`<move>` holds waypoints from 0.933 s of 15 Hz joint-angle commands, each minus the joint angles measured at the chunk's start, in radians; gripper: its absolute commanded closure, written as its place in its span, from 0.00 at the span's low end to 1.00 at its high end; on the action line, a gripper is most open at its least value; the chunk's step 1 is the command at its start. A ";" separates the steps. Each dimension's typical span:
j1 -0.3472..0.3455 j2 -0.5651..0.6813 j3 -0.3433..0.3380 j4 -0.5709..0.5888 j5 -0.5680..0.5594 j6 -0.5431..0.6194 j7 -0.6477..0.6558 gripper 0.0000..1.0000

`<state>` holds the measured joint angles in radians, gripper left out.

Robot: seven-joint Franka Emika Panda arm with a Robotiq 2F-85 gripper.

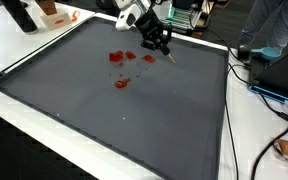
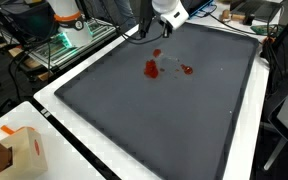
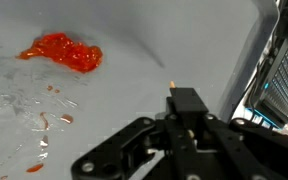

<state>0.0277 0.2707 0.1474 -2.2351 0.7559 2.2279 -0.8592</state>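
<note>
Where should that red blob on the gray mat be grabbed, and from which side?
Probably across its narrower width, coming straight down. The red blob lies low and flat on the mat, longer than wide, with no edge to catch from the side. It looks soft, so pinch lightly. The tool is shut on a thin stick.

A lab: metal equipment rack, cables, cardboard boxes around.

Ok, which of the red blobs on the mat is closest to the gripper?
The small red blob right beside the gripper; the larger paired smears and the lone one sit farther off.
</note>
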 commanded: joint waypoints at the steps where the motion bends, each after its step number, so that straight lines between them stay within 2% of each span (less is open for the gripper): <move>1: -0.012 0.002 0.001 0.001 0.034 -0.019 0.015 0.97; 14: -0.047 0.037 -0.013 0.017 0.137 -0.101 -0.050 0.97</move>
<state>-0.0126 0.2894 0.1419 -2.2251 0.8518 2.1523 -0.8721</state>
